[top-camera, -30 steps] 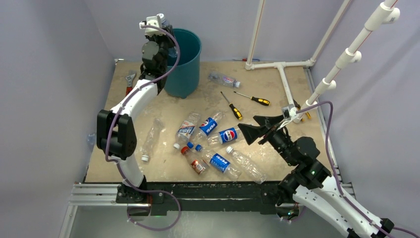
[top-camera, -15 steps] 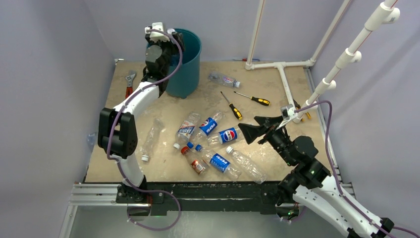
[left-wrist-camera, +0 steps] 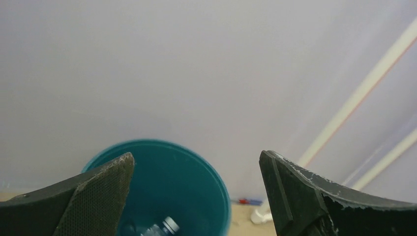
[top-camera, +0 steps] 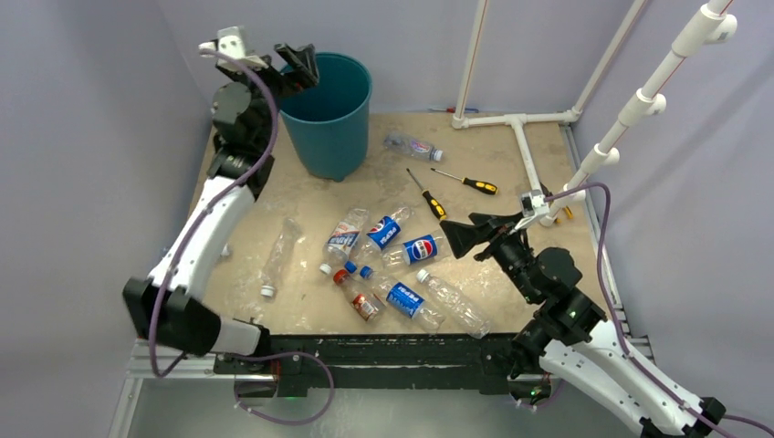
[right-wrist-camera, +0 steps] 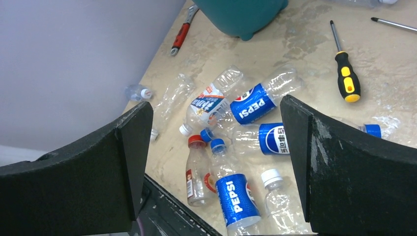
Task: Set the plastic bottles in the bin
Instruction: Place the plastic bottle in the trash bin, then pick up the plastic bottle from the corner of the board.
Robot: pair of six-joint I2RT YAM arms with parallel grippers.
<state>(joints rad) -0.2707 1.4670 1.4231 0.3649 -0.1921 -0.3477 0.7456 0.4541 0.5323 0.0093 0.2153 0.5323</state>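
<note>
now | left gripper (left-wrist-camera: pixel 196 164): wide open, empty, over one round teal plastic bin (top-camera: pixel 339 137), far-left corner | right gripper (right-wrist-camera: pixel 214 105): wide open, empty | clear crushed plastic bottles (top-camera: pixel 402 297): one in bin, nine outside

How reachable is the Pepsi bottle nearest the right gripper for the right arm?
Probably yes. The right gripper is open high above the table, short of that Pepsi bottle, nothing between them, but other bottles lie close by, so a clean pinch may be tight.
</note>
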